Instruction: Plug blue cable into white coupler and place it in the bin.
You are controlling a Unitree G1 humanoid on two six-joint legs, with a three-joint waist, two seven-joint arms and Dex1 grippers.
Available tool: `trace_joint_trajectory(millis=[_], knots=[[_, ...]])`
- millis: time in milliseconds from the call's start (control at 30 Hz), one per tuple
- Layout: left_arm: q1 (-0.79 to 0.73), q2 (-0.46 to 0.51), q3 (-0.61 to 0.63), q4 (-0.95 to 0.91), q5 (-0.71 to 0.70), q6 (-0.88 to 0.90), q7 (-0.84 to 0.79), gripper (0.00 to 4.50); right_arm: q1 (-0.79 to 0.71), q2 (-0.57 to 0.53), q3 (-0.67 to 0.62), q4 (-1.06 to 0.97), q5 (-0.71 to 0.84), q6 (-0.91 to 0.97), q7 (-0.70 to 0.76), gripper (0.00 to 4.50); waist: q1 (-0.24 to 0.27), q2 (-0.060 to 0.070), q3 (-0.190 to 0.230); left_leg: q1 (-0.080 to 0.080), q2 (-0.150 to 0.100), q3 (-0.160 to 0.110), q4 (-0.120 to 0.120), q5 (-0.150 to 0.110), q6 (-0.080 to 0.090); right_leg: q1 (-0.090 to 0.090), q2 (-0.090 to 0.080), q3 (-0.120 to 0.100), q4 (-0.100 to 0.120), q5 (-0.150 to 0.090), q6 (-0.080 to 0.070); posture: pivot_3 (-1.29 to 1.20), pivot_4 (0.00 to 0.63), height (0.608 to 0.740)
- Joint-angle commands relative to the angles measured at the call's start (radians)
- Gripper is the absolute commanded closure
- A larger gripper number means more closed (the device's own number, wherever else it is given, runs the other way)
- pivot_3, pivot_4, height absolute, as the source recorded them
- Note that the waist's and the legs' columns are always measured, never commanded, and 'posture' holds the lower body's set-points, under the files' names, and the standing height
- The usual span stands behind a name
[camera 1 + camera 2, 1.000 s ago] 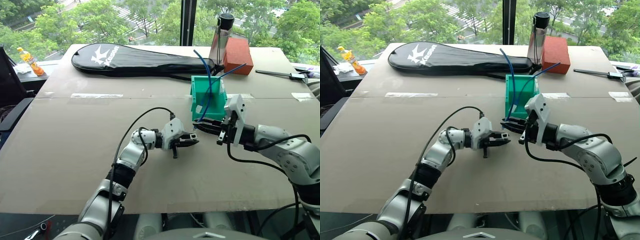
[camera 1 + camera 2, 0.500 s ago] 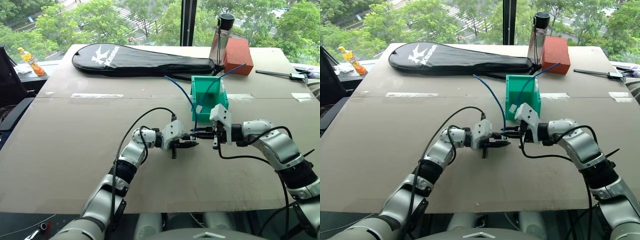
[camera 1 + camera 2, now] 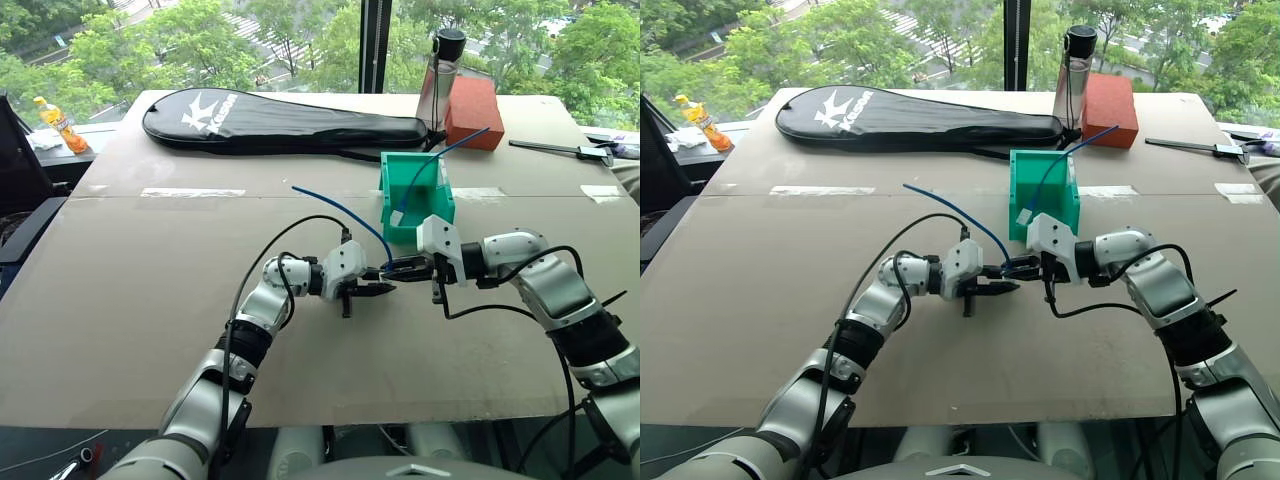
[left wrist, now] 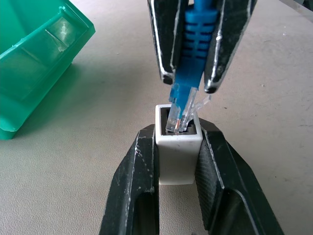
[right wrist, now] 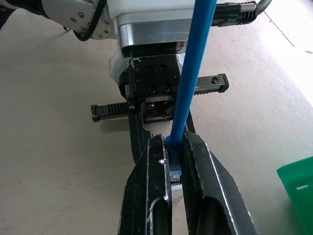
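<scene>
The white coupler sits clamped between the fingers of my left gripper, its dark socket facing my right gripper. My right gripper is shut on the ribbed boot of the blue cable. The clear plug has its tip just inside the socket mouth. From there the cable arcs up and away to the left over the table. The two grippers meet tip to tip just in front of the teal bin, which stands upright on the table.
A second blue cable with a white block leans out of the bin. A black racket bag, a clear bottle and a red block lie at the back. A tool lies far right, an orange bottle far left.
My right gripper rolled, came down and moved left to meet the left gripper. The cable's free end swung from upright over the bin to the left. The left gripper stayed put.
</scene>
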Motion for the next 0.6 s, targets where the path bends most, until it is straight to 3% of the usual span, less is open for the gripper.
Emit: trace_joint_trajectory(millis=[33,600], knots=[[0.014,0.017,0.014,0.003,0.007,-0.003,-0.005,4.09,0.003,0.006,0.039,0.052,-0.043,0.023,0.040,4.50,0.000,0.000,0.000,0.000,0.000,0.000,0.000,0.000,0.000,0.000,0.000,0.000,0.000,0.000,0.000,0.00,0.150,0.740],[0.029,0.020,0.018,-0.016,0.007,-0.003,0.001,4.09,-0.121,0.065,0.058,0.220,-0.072,0.028,0.193,4.50,-0.004,0.000,-0.001,0.002,0.001,0.002,0.000,0.000,0.000,0.000,0.001,0.001,0.002,0.000,0.000,0.00,0.150,0.740]])
